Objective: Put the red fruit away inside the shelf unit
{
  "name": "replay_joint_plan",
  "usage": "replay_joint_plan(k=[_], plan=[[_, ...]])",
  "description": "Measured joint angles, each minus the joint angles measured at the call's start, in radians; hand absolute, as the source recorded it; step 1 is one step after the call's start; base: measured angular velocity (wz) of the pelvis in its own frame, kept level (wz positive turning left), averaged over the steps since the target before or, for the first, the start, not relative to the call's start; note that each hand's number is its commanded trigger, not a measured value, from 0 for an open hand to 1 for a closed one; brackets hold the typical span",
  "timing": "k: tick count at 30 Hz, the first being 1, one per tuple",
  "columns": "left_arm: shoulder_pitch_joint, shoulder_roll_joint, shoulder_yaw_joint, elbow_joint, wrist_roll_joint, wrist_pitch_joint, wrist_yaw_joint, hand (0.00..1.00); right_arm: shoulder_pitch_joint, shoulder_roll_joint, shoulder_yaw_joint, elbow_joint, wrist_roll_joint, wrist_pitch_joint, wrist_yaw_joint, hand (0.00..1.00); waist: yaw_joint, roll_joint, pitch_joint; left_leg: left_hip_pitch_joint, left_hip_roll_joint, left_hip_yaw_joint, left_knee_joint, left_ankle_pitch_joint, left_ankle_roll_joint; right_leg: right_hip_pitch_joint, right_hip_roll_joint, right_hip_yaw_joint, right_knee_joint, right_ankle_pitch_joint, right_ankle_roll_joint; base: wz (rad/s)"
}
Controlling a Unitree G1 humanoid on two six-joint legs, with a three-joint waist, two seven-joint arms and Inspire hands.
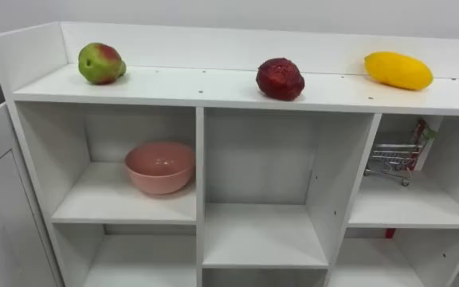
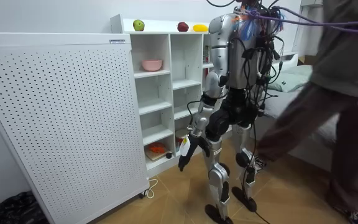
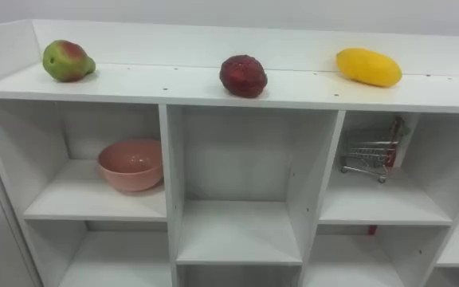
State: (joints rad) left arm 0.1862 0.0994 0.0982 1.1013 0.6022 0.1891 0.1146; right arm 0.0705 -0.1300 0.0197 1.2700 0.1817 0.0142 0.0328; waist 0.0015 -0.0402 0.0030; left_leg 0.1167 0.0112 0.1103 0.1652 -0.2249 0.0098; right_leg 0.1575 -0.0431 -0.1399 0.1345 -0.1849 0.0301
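Three fruits (image 1: 280,78) atop closet (image 1: 200,159), one bowl (image 1: 159,167)

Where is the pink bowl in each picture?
Left eye view: pink bowl left of centre, top left compartment.
Right eye view: further left, same compartment.
Room view: upper middle, top compartment beside the perforated panel.
Shared landmark: the green-red fruit on top, above that compartment.
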Motion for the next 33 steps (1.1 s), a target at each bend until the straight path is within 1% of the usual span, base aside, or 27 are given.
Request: replay_joint_plan(k=[6, 10, 11, 15, 18, 20, 21, 22, 23, 24, 26, 28, 29, 30, 31, 32, 33], plan=[[-0.008, 0.000, 0.000, 0.000, 0.000, 0.000, -0.015, 0.00, -0.001, 0.000, -0.005, 0.001, 0.000, 0.000, 0.002, 0.00, 0.000, 0.008, 0.0000, 0.000, -0.001, 0.000, 0.002, 0.000, 0.000, 0.001, -0.001, 0.001, 0.000, 0.000, 0.000, 0.00], [-0.009, 0.000, -0.002, 0.000, -0.005, 0.000, -0.015, 0.00, 0.001, 0.000, -0.004, 0.002, 0.025, 0.002, -0.009, 0.00, -0.001, 0.008, 0.0001, 0.001, 0.000, -0.001, 0.004, 0.000, 0.000, 0.002, -0.001, 0.001, 0.000, 0.000, 0.000, 0.00], [-0.010, 0.000, -0.001, 0.000, -0.004, 0.001, -0.014, 0.00, 0.001, 0.000, -0.004, 0.004, 0.040, 0.003, -0.009, 0.00, -0.001, 0.008, 0.0002, 0.000, 0.000, -0.001, 0.004, 0.000, 0.000, 0.002, -0.001, 0.001, 0.000, 0.000, 0.000, 0.00], [-0.011, -0.001, 0.011, -0.007, -0.002, 0.000, -0.010, 0.00, 0.010, 0.001, -0.011, 0.005, 0.142, 0.030, -0.015, 0.00, -0.001, 0.009, 0.0001, 0.000, -0.001, -0.004, 0.003, 0.000, 0.000, 0.002, -0.001, 0.003, 0.000, 0.000, 0.000, 0.00], [-0.004, -0.004, 0.037, -0.021, -0.002, -0.007, -0.010, 0.00, 0.011, 0.003, -0.061, 0.005, 0.244, 0.041, -0.029, 0.00, -0.004, 0.012, 0.0000, 0.004, -0.001, -0.004, 0.003, 0.000, 0.000, 0.007, -0.002, 0.002, 0.001, 0.000, 0.000, 0.00], [-0.003, -0.004, 0.057, -0.022, -0.003, -0.015, -0.010, 0.00, 0.007, 0.003, -0.105, 0.000, 0.295, 0.045, -0.040, 0.00, -0.008, 0.008, 0.0008, 0.014, -0.001, -0.004, 0.002, 0.000, 0.000, 0.015, -0.002, 0.003, 0.001, 0.000, 0.000, 0.00], [-0.003, -0.002, 0.057, -0.022, -0.003, -0.017, -0.009, 0.00, 0.006, 0.002, -0.127, -0.025, 0.324, 0.050, -0.057, 0.00, -0.013, 0.005, 0.0025, 0.016, -0.002, -0.004, 0.002, 0.000, 0.000, 0.017, -0.003, 0.000, 0.001, 0.000, 0.000, 0.00], [-0.003, -0.002, 0.058, -0.022, -0.003, -0.025, -0.008, 0.00, 0.005, 0.002, -0.150, -0.083, 0.339, 0.053, -0.084, 0.00, -0.021, 0.008, 0.0048, 0.016, -0.003, -0.004, 0.003, 0.000, 0.000, 0.017, -0.003, -0.001, 0.001, 0.000, 0.000, 0.00], [-0.003, -0.002, 0.060, -0.022, -0.002, -0.029, -0.008, 0.00, 0.003, 0.002, -0.167, -0.116, 0.350, 0.051, -0.097, 0.00, -0.024, 0.008, 0.0077, 0.016, -0.004, -0.003, 0.003, 0.000, 0.001, 0.016, -0.004, -0.001, 0.001, 0.000, 0.000, -0.10], [-0.003, -0.002, 0.066, -0.022, -0.002, -0.038, -0.004, 0.00, -0.008, 0.002, -0.189, -0.161, 0.372, 0.041, -0.121, 0.00, -0.028, 0.006, 0.0087, 0.016, -0.004, -0.003, 0.004, 0.000, 0.001, 0.015, -0.004, -0.001, 0.000, 0.000, 0.000, -0.11], [-0.006, -0.001, 0.069, -0.031, -0.003, -0.051, 0.010, 0.00, -0.014, 0.002, -0.204, -0.236, 0.378, 0.031, -0.164, 0.00, -0.028, 0.006, 0.0079, 0.016, -0.003, -0.002, 0.004, 0.000, 0.001, 0.014, -0.003, -0.001, 0.001, 0.000, 0.000, -0.06], [-0.007, 0.003, 0.077, -0.044, -0.002, -0.074, 0.023, 0.00, -0.020, 0.001, -0.226, -0.373, 0.373, 0.029, -0.219, 0.00, -0.025, 0.004, 0.0059, 0.011, -0.003, -0.003, 0.000, 0.000, 0.001, 0.004, -0.002, 0.003, 0.004, 0.000, 0.000, -0.07], [-0.007, 0.003, 0.077, -0.046, -0.003, -0.076, 0.030, 0.00, -0.022, 0.001, -0.232, -0.414, 0.362, 0.028, -0.232, 0.00, -0.026, 0.005, 0.0052, 0.009, -0.003, -0.003, 0.000, 0.001, 0.001, -0.001, -0.002, 0.003, 0.005, 0.000, 0.000, -0.07], [-0.003, 0.005, 0.077, -0.051, -0.003, -0.080, 0.036, 0.00, -0.029, 0.000, -0.246, -0.491, 0.343, 0.028, -0.253, 0.00, -0.030, 0.007, 0.0053, 0.008, -0.004, -0.002, 0.002, 0.003, 0.002, -0.002, -0.002, 0.003, 0.005, 0.000, 0.000, -0.04], [0.001, 0.006, 0.076, -0.056, -0.010, -0.081, 0.036, 0.00, -0.031, 0.000, -0.253, -0.583, 0.325, 0.028, -0.281, 0.00, -0.031, 0.006, 0.0036, 0.010, -0.004, -0.001, 0.002, 0.003, 0.002, -0.001, -0.002, 0.004, 0.006, 0.000, 0.000, 0.00], [0.004, 0.007, 0.076, -0.060, -0.011, -0.081, 0.036, 0.00, -0.031, 0.000, -0.255, -0.632, 0.321, 0.027, -0.291, 0.00, -0.032, 0.005, 0.0031, 0.010, -0.004, 0.000, 0.002, 0.003, 0.002, -0.001, -0.002, 0.003, 0.006, 0.000, 0.000, 0.00], [0.004, 0.008, 0.073, -0.062, -0.023, -0.081, 0.037, 0.00, -0.033, -0.002, -0.249, -0.720, 0.321, 0.017, -0.309, 0.00, -0.032, 0.003, 0.0030, 0.011, -0.004, 0.001, 0.001, 0.003, 0.002, -0.001, -0.001, 0.003, 0.006, 0.000, 0.000, 0.00]])
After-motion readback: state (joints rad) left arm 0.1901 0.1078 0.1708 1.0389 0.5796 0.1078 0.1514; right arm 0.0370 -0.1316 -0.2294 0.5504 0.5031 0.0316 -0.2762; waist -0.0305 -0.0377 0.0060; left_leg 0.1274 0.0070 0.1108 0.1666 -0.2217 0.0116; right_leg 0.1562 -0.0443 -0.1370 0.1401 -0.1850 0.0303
